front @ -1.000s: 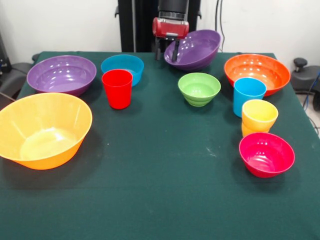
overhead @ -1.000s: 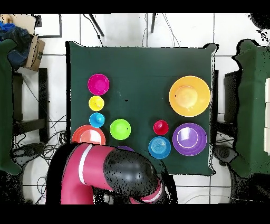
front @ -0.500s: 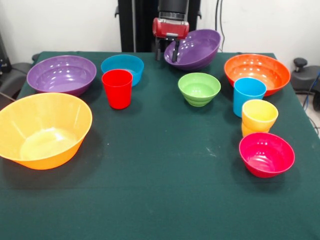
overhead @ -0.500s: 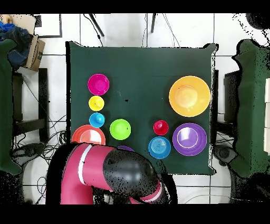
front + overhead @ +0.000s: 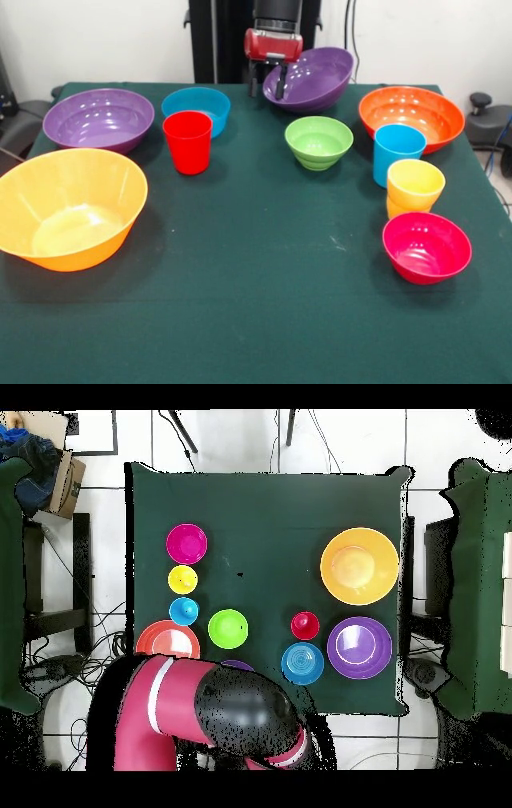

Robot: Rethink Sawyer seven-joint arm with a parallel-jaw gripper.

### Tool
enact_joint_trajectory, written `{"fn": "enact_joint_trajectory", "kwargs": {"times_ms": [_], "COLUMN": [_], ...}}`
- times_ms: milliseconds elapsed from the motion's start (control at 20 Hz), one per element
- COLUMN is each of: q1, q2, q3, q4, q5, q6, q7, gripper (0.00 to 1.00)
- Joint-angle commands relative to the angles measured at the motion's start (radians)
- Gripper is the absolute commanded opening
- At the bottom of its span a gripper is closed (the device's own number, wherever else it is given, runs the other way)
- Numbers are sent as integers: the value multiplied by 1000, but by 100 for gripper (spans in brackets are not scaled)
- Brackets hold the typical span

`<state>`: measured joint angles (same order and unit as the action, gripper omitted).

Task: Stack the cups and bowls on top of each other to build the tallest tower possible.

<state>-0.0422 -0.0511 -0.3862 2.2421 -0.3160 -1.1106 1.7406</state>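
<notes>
A: Status of claw (image 5: 268, 86)?
B: Open over near rim of tilted purple bowl (image 5: 312, 78), one finger inside, one outside. Bowl at far edge of counter (image 5: 256, 320), mouth tipped toward the front camera, empty. In overhead view, only a sliver of that bowl (image 5: 238, 665) visible past the red and black arm (image 5: 200, 714).

A: Other large bowls?
B: Second purple bowl (image 5: 98, 119) upright at far left in front view, empty. Yellow-orange bowl (image 5: 68, 206) just in front of it, tilted slightly, empty. Orange bowl (image 5: 411, 117) at far right, empty.

A: Smaller bowls?
B: Blue bowl (image 5: 196, 108) between second purple bowl and tilted purple bowl, empty. Green bowl (image 5: 318, 142) upright near centre, in front of tilted purple bowl, empty. Magenta-pink bowl (image 5: 426, 246) nearest the front camera on right side, empty.

A: Cups?
B: Red cup (image 5: 187, 142) upright, directly in front of blue bowl, touching or nearly so. Light blue cup (image 5: 398, 154) upright, in front of orange bowl, overlapping its rim in front view. Yellow cup (image 5: 414, 186) just beside light blue cup, seated in something orange-yellow underneath; cannot tell what. Nothing seen inside red or yellow cup.

A: Stacks?
B: Apart from yellow cup on its base piece, none.
</notes>
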Motion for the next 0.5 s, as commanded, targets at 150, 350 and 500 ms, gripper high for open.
{"fn": "enact_joint_trajectory", "kwargs": {"times_ms": [150, 350, 500], "q1": [7, 4, 4], "q2": [137, 143, 144], "q3": [85, 79, 77], "q4": [-17, -21, -22], "q5": [-14, -19, -20], "q6": [274, 265, 264], "q7": [126, 126, 125], "gripper": [100, 100, 0]}}
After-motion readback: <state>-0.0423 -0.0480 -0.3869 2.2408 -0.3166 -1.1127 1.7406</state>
